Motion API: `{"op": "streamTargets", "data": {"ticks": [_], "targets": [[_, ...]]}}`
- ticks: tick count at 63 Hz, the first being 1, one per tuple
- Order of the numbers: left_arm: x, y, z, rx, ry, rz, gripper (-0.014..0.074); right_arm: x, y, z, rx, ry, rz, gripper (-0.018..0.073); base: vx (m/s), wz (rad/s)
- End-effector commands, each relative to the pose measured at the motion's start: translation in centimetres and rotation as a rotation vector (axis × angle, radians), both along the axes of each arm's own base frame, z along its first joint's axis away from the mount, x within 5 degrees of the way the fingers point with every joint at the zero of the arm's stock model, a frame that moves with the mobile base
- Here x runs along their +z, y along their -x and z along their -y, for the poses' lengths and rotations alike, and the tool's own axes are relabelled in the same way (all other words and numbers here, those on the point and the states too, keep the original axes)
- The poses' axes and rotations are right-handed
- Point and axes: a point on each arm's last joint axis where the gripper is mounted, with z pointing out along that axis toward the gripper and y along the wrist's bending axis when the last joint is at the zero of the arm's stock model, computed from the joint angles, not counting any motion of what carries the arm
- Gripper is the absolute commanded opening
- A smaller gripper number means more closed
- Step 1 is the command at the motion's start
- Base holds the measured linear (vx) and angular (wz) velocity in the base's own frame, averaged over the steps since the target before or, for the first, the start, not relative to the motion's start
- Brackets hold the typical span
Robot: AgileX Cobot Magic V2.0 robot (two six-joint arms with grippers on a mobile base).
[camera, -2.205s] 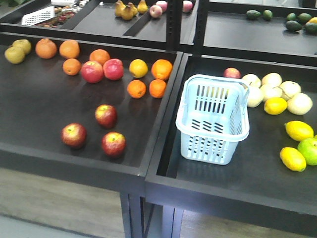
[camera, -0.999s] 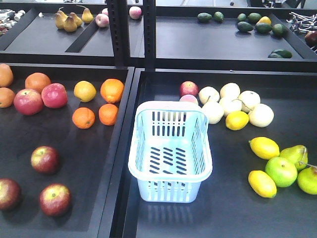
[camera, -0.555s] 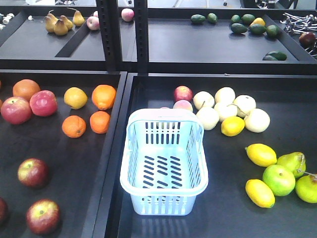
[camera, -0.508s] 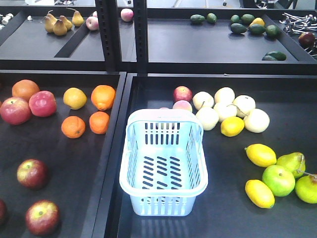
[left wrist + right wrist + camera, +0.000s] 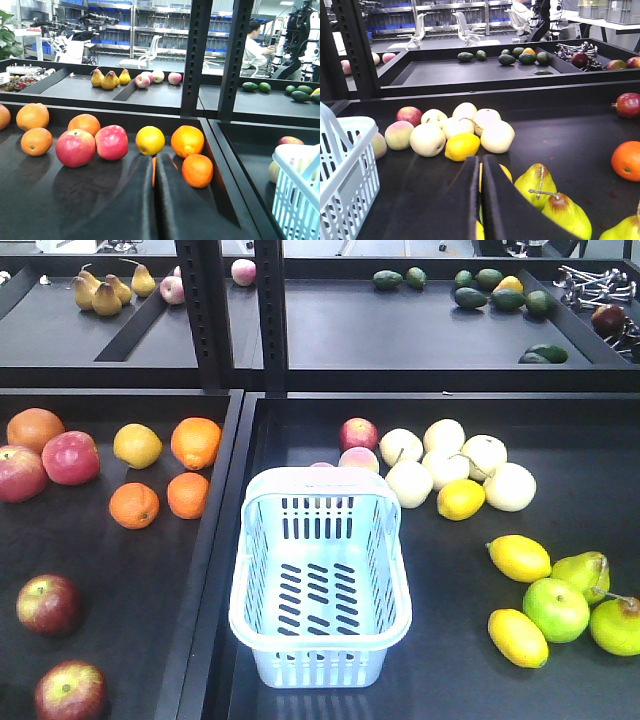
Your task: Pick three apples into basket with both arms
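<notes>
The basket (image 5: 320,668) looks like smooth pale plastic; the shelf tray (image 5: 95,555) is matt black.

Left pincer (image 5: 154,159) black. Ahead of it: oranges (image 5: 187,141) orange, one yellow round fruit (image 5: 150,140), two pinkish-red apples (image 5: 75,147). To its right: basket (image 5: 295,192) pale blue-white, slotted. Right pincer (image 5: 481,160) black. Ahead: cream round fruits (image 5: 427,139), lemon (image 5: 462,145) yellow. To its right: pears (image 5: 562,210) yellow-green.

The front camera looks steeply down from above on two black display trays (image 5: 450,570), the pale blue slotted plastic basket (image 5: 318,502) central. Each wrist camera sits low over one tray, facing the black rear shelves (image 5: 150,96) past the left gripper (image 5: 154,159) or right gripper (image 5: 480,160); all three views share the basket
</notes>
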Motion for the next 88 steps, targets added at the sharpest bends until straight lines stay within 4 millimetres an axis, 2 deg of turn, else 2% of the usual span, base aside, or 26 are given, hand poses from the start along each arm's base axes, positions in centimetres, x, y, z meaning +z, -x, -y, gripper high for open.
{"op": "streamTargets", "data": {"ticks": [1,74,79,88], "targets": [[0.39,0.1,-0.02,0.003,0.004,0.075,-0.0006,0.29,0.01,-0.01,-0.001,0.015,0.076,-0.0005,0.01,-0.01],[0.4,0.1,-0.02,0.003,0.009,0.076,-0.0006,0.28,0.01,-0.01,-0.001,0.015,0.075,-0.0005,0.0,0.0],[0.49,0.11,-0.02,0.0,0.096,0.089,-0.0006,0.29,0.01,-0.01,-0.001,0.015,0.076,-0.0005,0.0,0.0],[0.69,0.12,-0.05,-0.008,0.354,0.126,-0.0006,0.29,0.01,-0.01,-0.001,0.015,0.076,-0.0005,0.0,0.0]]}}
